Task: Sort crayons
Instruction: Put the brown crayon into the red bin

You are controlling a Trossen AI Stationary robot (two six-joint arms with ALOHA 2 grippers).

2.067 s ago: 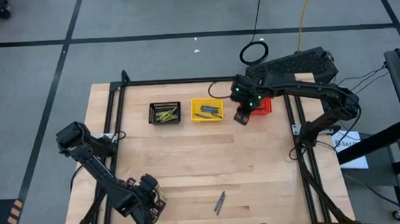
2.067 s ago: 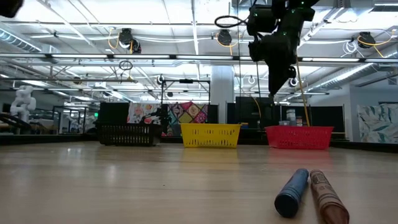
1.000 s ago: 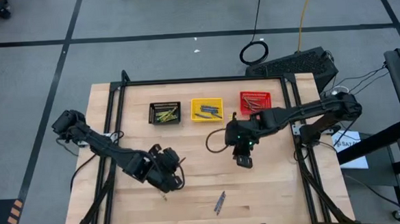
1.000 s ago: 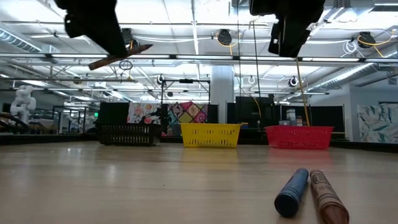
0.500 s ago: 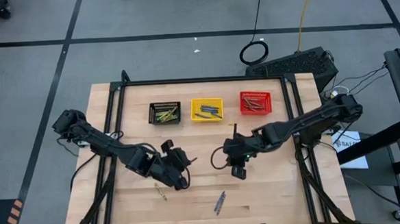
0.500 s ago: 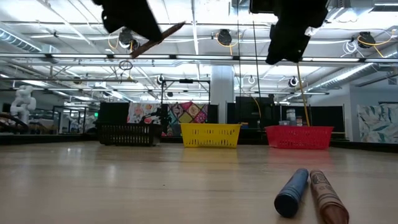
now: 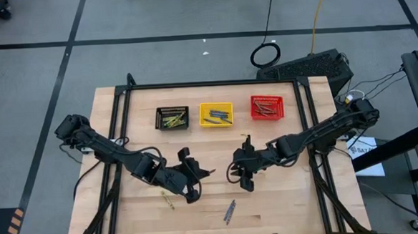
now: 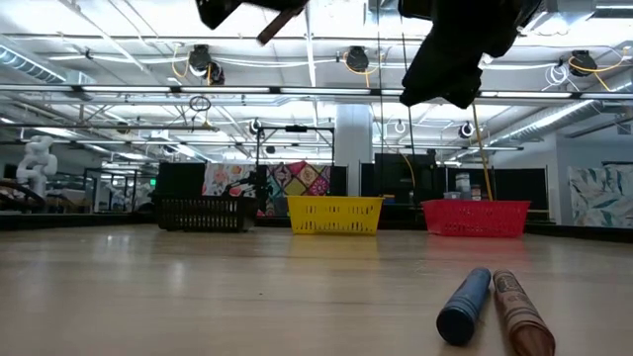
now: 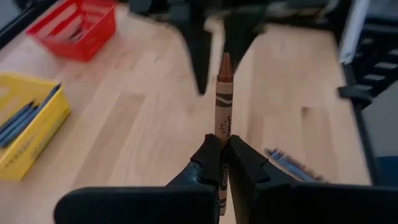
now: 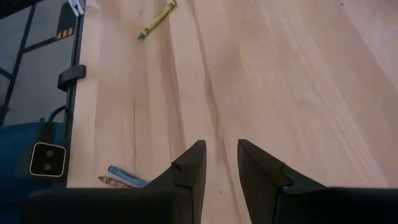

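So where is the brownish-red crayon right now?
The brown crayon is clamped in the left gripper, held above mid-table, left of the right gripper.

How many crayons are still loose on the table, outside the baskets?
3. An olive-yellow crayon lies near the left claw; a blue crayon and a brownish-red crayon lie side by side at the near edge. A fourth brownish-red one is held by the left claw.

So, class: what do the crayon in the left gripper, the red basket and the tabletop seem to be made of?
Brown crayon: probably wax, in a printed paper wrapper; bare matte tip.
Red basket: looks like moulded plastic mesh, uniformly coloured.
Tabletop: pale wood, with visible plank seams and grain, smooth finish.
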